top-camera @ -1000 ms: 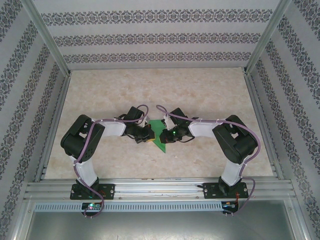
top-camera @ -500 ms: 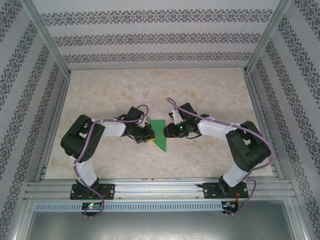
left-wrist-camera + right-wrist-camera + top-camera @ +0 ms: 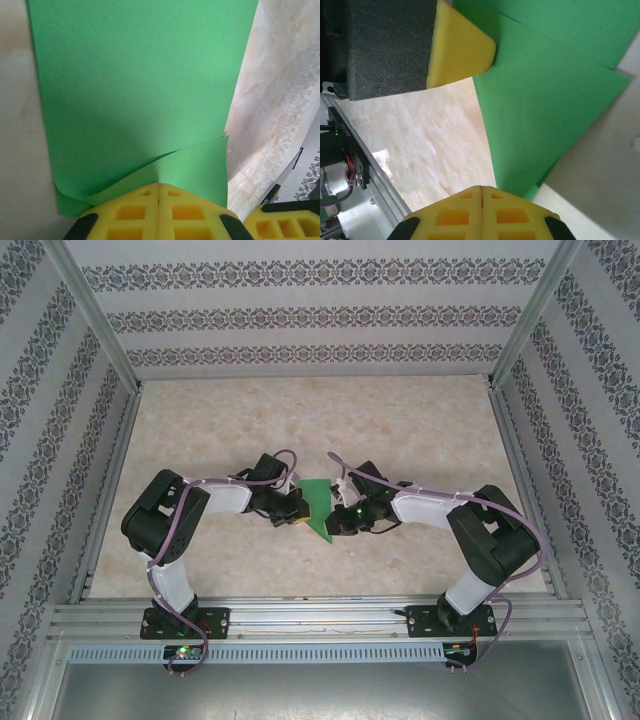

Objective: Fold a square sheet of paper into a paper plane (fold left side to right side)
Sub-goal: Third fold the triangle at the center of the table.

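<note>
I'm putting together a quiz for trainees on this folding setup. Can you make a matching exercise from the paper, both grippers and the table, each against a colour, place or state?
1 sheet of paper
2 left gripper
3 right gripper
4 table

a marbled beige
b shut, at the paper's right
c bright green
d shut, at the paper's left

Pairs: 1-c, 2-d, 3-b, 4-a

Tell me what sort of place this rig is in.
Probably a lab test cell, not a home: a marble-look table boxed in by aluminium rails and wallpapered panels, with green paper on it.
</note>
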`<state>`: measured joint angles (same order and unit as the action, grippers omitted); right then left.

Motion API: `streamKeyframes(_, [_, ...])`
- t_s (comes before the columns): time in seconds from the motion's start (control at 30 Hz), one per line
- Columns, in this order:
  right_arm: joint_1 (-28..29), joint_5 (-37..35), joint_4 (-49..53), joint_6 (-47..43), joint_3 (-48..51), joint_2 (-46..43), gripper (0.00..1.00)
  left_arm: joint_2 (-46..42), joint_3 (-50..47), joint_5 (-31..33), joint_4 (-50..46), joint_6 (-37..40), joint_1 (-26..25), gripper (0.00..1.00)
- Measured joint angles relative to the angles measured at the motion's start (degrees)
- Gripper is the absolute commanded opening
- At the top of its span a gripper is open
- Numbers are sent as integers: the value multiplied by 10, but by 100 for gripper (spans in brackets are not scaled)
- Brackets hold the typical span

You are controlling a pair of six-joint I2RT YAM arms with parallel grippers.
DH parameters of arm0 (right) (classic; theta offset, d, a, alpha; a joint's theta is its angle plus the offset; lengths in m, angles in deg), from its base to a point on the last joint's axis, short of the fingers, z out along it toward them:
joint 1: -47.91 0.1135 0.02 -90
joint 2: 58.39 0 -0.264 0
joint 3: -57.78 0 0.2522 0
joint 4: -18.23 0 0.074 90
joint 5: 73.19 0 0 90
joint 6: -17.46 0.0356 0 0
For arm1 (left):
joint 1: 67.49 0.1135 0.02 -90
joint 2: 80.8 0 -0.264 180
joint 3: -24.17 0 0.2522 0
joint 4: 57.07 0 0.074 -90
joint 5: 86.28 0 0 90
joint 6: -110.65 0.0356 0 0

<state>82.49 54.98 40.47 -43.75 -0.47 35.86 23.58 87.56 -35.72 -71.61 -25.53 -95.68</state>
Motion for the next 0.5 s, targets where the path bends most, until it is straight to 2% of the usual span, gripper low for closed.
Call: streamKeyframes(0.5, [1, -2, -13, 0, 0, 30, 3, -1, 0, 0, 0, 0, 0, 3])
